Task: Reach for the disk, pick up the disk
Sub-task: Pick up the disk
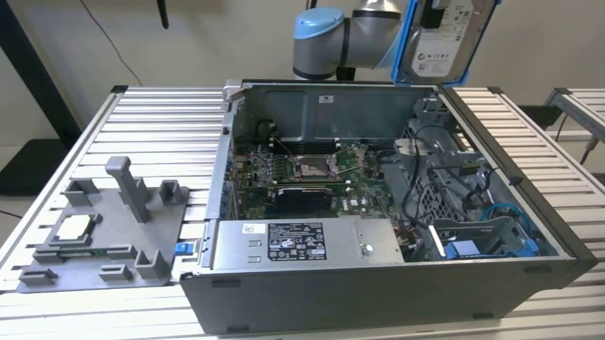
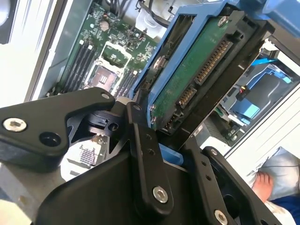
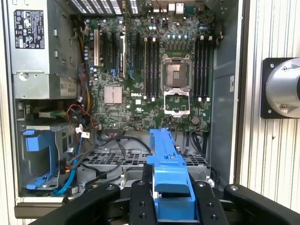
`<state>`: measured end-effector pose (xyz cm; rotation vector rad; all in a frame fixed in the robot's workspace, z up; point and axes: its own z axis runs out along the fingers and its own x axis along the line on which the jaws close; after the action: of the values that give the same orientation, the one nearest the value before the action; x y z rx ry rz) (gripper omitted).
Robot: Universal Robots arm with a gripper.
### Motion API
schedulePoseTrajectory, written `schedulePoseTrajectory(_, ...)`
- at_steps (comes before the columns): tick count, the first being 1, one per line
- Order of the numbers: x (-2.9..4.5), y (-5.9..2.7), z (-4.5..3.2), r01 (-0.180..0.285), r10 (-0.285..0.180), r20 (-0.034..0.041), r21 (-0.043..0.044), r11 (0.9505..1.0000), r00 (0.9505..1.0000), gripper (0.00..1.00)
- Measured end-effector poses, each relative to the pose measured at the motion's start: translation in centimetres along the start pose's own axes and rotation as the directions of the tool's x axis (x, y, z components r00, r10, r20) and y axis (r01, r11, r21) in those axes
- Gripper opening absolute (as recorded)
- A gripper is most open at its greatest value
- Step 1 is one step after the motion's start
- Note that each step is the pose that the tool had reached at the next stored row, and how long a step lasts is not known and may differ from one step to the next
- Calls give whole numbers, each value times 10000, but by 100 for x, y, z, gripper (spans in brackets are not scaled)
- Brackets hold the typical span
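So the pincer [image 3: 169,204] is clamped on the disk [image 1: 443,39], black fingers [image 2: 147,159] pressed on either side of its blue carrier. The disk hangs upright high above the open computer case [image 1: 378,212], over its back wall, nothing crowding it up there. One motherboard [image 3: 154,70] lies open below with an empty socket. One grey fixture [image 1: 104,227] sits beside the case on the ribbed metal table [image 1: 151,120], holding a silver chip [image 1: 74,228].
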<state>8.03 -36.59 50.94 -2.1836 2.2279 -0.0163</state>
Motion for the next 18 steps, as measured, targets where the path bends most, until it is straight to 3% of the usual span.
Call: schedulePoseTrajectory(18, 231, -8, -2, -1, 1, 0, -15, 10000, 10000, 0)
